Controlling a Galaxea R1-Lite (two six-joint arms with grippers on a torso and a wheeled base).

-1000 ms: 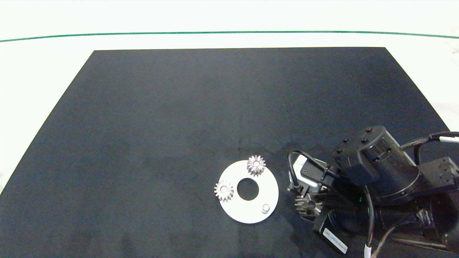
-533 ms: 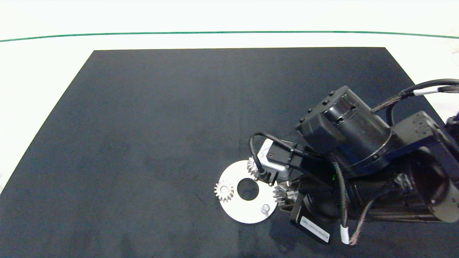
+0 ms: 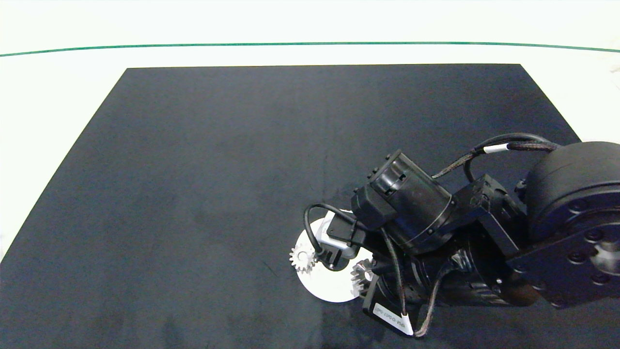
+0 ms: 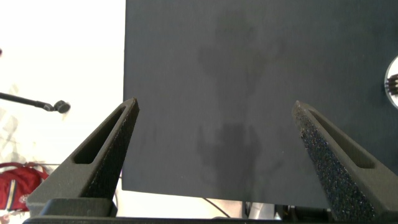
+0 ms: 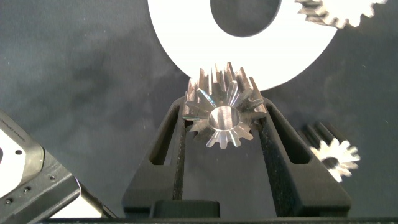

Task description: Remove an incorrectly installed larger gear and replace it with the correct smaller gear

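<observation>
My right gripper [image 5: 224,111] is shut on the smaller gear [image 5: 221,113], a silvery toothed gear with a round bore. In the head view this gear [image 3: 361,276] hangs at the lower right rim of the white ring plate [image 3: 322,286]. One small gear [image 3: 302,258] sits on the plate's left side. The right wrist view shows a gear [image 5: 339,12] on the plate [image 5: 186,50] and another gear [image 5: 333,152] lying on the mat beside my fingers. I cannot tell whether that one is the larger gear. My left gripper [image 4: 214,104] is open and empty over the mat's edge.
A black mat [image 3: 218,169] covers the white table and bears the plate. The right arm [image 3: 436,232] hides the plate's upper and right parts. A green line [image 3: 193,46] runs across the table's far side.
The right arm has swung left from beside the plate to over its lower right rim, carrying the gear. It now covers the plate's upper gear and the peg.
</observation>
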